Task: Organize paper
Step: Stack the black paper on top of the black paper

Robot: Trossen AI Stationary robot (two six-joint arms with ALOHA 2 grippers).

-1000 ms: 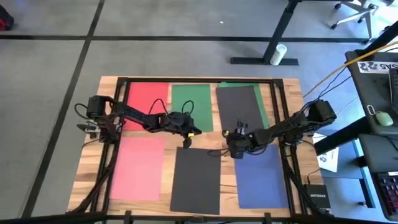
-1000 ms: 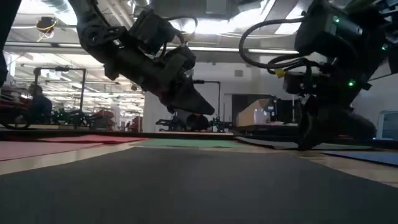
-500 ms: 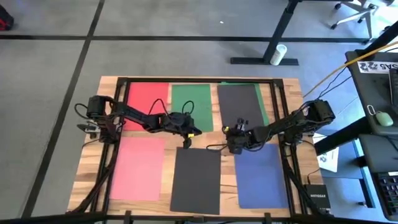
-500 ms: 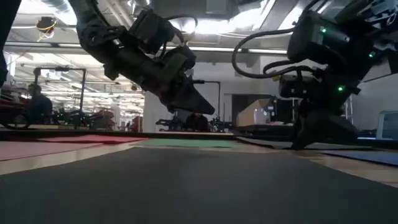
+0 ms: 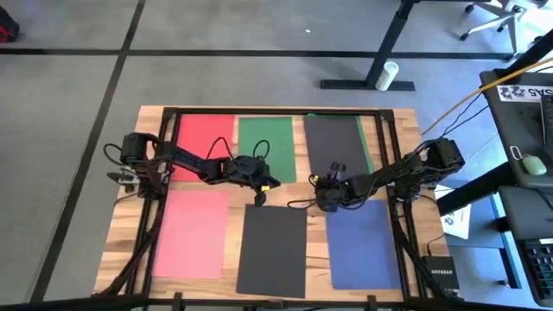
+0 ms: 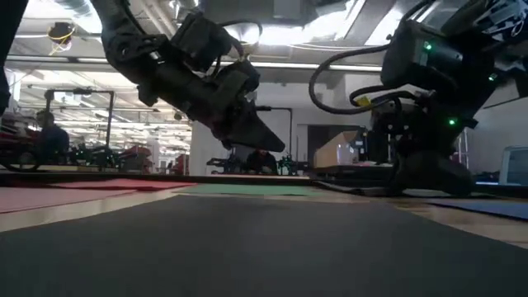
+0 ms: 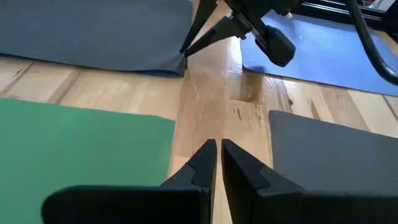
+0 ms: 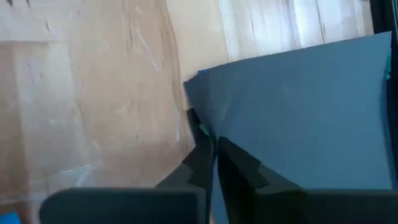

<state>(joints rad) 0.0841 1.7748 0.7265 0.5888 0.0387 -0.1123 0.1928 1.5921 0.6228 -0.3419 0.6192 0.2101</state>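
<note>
Grey paper [image 8: 298, 124] corner between right end effector [image 8: 210, 140] fingers

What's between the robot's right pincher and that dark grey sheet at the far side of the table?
Nothing visible. The right end effector is already at the near corner of the dark grey sheet, its fingers closed on that corner in the right wrist view. The left end effector hangs apart over bare wood.

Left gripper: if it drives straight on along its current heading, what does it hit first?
Probably bare table: the left gripper, fingers nearly together, points down the wood strip between the green sheet and the near dark grey sheet. Beyond that lies the right gripper at the far grey sheet's corner; depth unclear.
</note>
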